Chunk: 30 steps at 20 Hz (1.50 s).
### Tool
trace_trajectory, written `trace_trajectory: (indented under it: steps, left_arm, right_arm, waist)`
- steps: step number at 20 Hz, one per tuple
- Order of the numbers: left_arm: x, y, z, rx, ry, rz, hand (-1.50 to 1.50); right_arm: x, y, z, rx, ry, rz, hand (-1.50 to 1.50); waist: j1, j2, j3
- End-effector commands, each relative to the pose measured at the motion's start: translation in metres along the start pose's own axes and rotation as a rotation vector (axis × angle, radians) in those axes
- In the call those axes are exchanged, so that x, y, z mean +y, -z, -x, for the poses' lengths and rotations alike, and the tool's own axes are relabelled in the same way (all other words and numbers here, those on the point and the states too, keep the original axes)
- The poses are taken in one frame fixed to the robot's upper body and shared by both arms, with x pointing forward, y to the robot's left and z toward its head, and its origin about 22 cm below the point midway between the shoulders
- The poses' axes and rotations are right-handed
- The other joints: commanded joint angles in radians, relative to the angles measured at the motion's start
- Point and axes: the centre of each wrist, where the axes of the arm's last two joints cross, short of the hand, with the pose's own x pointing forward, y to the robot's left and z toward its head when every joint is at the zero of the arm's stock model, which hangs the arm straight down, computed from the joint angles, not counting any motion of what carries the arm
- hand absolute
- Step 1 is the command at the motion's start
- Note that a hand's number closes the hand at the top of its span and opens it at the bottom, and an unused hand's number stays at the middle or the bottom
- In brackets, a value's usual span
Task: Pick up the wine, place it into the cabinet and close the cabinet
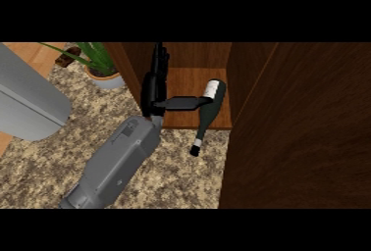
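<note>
A: Item one, the wine?

B: Wine bottle (209,110), dark green glass, long and slim, pale label near its base. It lies tilted, base in on the cabinet shelf (185,81), black-capped neck poking out past the shelf's front edge over the desk (43,171).

A: And your robot hand?

B: One robot hand (156,90), black, on a smooth grey forearm coming up from the lower edge; which side it is I cannot tell. Fingers straight, pointing into the cabinet along its left wall; thumb stuck out sideways, its tip touching the bottle's body. Not curled round it. The other hand does not show.

A: Cabinet?

B: Wooden cabinet (253,63), dark brown grained walls, shelf board a warmer reddish brown. Its door (304,137) stands open at the right, a broad dark plank with a vertical grain.

A: Remaining entries?

B: Desk top of speckled beige-and-brown stone. Potted plant (101,66) at the back left, spiky green leaves in a pale round pot. A large smooth grey rounded shape (29,98) at the left edge; I cannot tell what it is.
</note>
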Motion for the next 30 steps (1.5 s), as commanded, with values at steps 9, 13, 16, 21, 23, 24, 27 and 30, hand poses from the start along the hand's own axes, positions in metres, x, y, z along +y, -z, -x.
trace_trajectory:
  steps: [9,13,16,21,23,24,27,30]
  left_arm:
    - [0.000,-0.098,-0.022,-0.007,-0.133,0.031,-1.50]
    - [0.010,-0.126,-0.038,-0.011,-0.128,0.041,-1.50]
    - [0.025,-0.128,-0.040,-0.021,-0.114,0.000,-1.50]
    - [0.016,-0.159,-0.050,-0.025,-0.108,0.007,-1.50]
    - [0.033,-0.187,-0.056,-0.021,-0.093,-0.001,-1.50]
    - [0.040,-0.186,-0.054,-0.023,-0.090,-0.007,-1.50]
    - [0.059,-0.200,-0.067,-0.032,-0.079,-0.011,-1.50]
    - [0.086,-0.199,-0.079,-0.023,-0.071,-0.010,-1.50]
  right_arm:
    - [0.009,-0.018,-0.046,-0.079,0.011,-0.007,-1.50]
    - [0.011,-0.021,-0.046,-0.098,0.015,-0.018,-1.50]
    - [0.010,-0.030,-0.048,-0.073,0.002,-0.046,-1.50]
    - [0.010,-0.023,-0.042,0.051,-0.102,-0.289,1.50]
    - [0.016,-0.023,-0.037,0.052,-0.053,-0.374,1.50]
    - [0.021,-0.025,-0.033,0.102,0.002,-0.424,1.50]
    - [0.030,-0.025,-0.039,0.078,0.021,-0.483,1.50]
    - [0.042,-0.019,-0.036,0.040,0.012,-0.537,1.50]
  waist:
    - [-0.009,0.009,-0.001]
    - [-0.013,0.008,-0.001]
    - [-0.025,0.011,0.000]
    - [-0.022,0.010,0.000]
    - [-0.011,0.006,0.000]
    - [-0.014,0.008,0.000]
    - [-0.007,0.008,-0.001]
    - [-0.006,0.008,-0.002]
